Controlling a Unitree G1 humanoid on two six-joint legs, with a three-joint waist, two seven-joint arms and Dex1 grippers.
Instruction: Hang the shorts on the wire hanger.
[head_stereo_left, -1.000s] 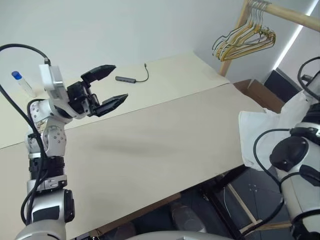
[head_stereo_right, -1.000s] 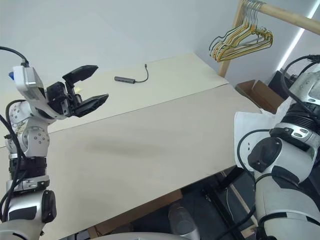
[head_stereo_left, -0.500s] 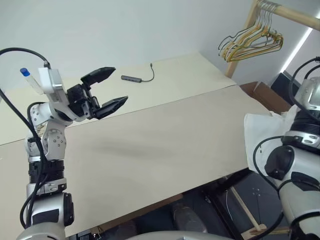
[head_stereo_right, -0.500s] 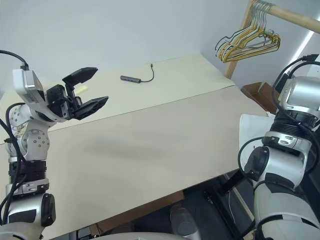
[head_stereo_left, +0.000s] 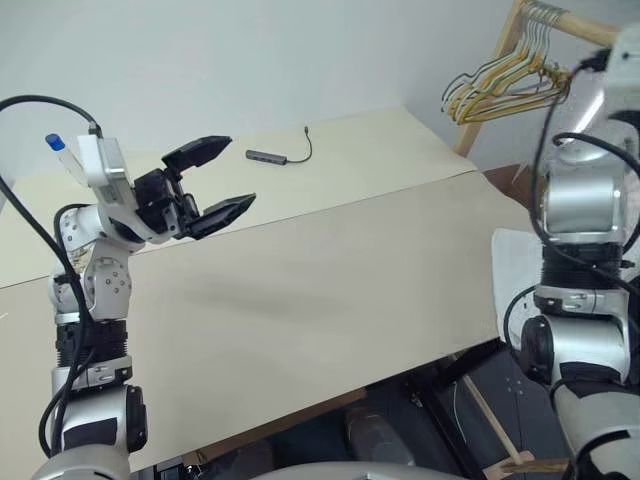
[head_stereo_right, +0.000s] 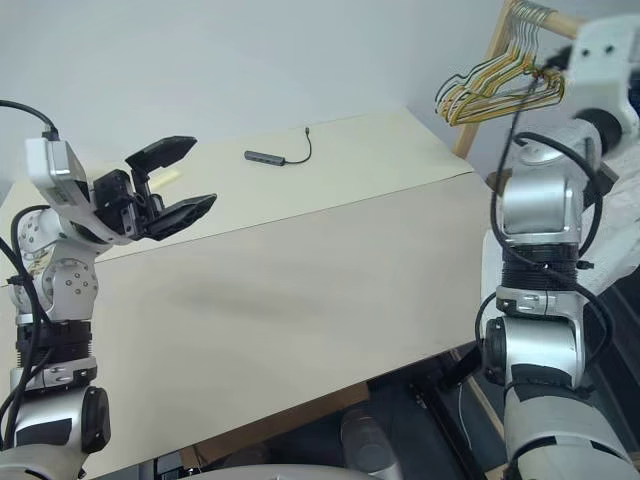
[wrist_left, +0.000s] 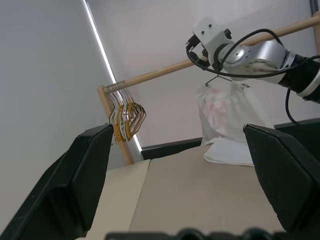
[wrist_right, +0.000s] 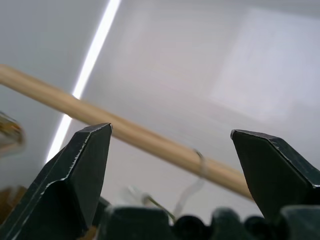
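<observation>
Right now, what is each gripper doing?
Left gripper: open, holding nothing, above the table.
Right gripper: open, holding nothing, pointed up at the wooden rail.

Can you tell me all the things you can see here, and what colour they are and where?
Thin white fabric shorts: one, white with faint pink print, hanging from the rod, lower part resting on the table's far end.
Thin wire hanger: one, dark, hooked over the rod, carrying the shorts.
Bundle of wire hangers: several, yellow and dark, on the rod near its post.
Wooden rod: one, light brown, above the table's end.
Table: one, beige.
Cable adapter: one, grey, far side of table.
Left claw: black, open, above table.
Right claw: black, open, raised toward the rod.
</observation>
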